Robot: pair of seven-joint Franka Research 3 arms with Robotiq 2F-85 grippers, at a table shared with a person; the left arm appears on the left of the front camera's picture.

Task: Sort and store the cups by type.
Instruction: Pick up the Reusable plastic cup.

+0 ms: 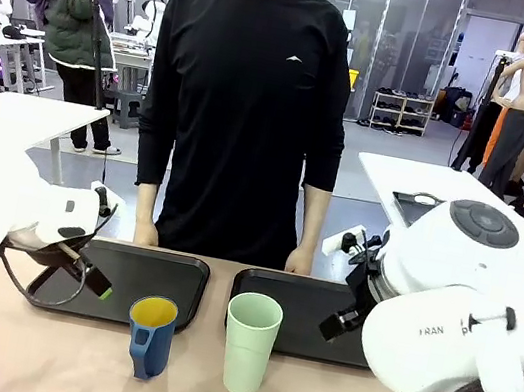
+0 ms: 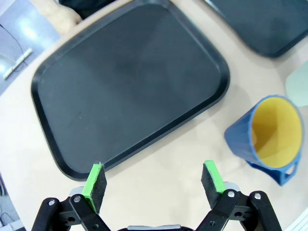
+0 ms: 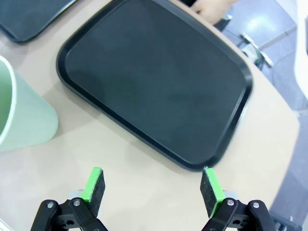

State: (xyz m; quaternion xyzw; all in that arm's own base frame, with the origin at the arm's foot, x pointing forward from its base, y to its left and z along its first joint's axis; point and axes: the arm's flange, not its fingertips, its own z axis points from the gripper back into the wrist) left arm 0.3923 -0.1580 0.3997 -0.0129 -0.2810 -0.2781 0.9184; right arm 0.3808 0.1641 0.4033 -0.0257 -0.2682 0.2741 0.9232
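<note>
blue mug [image 1: 150, 337] yellow inside, mint-green tumbler [image 1: 249, 343], black trays [image 1: 130, 280]

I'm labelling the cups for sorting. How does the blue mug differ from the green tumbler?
The mug is dark blue with a yellow inside; the tumbler is pale mint-green all over. The mug is shorter, the tumbler taller. The mug has a handle, the tumbler none. Both stand upright, side by side, on the table.
</note>
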